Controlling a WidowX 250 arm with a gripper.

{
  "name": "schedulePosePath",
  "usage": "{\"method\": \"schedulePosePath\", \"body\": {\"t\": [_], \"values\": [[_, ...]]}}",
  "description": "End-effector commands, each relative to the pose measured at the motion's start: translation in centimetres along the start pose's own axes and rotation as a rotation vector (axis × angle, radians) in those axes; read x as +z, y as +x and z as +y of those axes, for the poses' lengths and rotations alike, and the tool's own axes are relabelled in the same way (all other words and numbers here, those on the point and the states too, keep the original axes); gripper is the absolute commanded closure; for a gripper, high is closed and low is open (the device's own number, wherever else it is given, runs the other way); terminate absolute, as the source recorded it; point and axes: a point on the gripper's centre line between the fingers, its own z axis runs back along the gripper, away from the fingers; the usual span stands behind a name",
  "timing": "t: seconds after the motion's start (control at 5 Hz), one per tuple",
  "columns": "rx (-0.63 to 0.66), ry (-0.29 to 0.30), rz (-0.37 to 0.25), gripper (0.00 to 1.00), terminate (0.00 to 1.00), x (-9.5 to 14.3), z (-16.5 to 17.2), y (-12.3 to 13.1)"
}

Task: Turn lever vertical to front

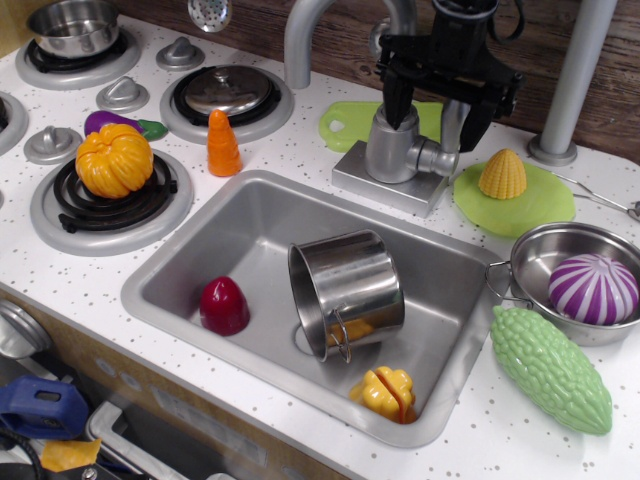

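The faucet's cylindrical base (394, 150) stands on a square plate behind the sink. The lever (439, 158) stands upright, rising from the joint on the base's right side. My black gripper (430, 118) is open and empty. It hangs just above the base, one finger (390, 100) over the top of it and the other finger (471, 118) just right of the lever. Neither finger touches the lever. The tall curved spout (318, 25) rises behind on the left.
The sink (200, 255) holds a tipped steel pot (345, 290), a red piece (223, 305) and a yellow piece (385, 392). Corn (502, 174) sits on a green plate to the right, beside a grey pole (575, 80). A bowl with a purple onion (592, 288) and a green gourd (550, 368) lie at the right.
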Motion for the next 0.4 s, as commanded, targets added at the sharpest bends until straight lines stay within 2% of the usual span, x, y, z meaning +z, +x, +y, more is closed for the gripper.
{"method": "schedulePosePath", "body": {"t": [0.0, 0.2], "values": [[-0.02, 0.015, -0.116, 0.0, 0.0, 3.31, -0.45, 2.12], [-0.036, 0.006, -0.137, 0.0, 0.0, 3.06, -0.61, 2.46]]}}
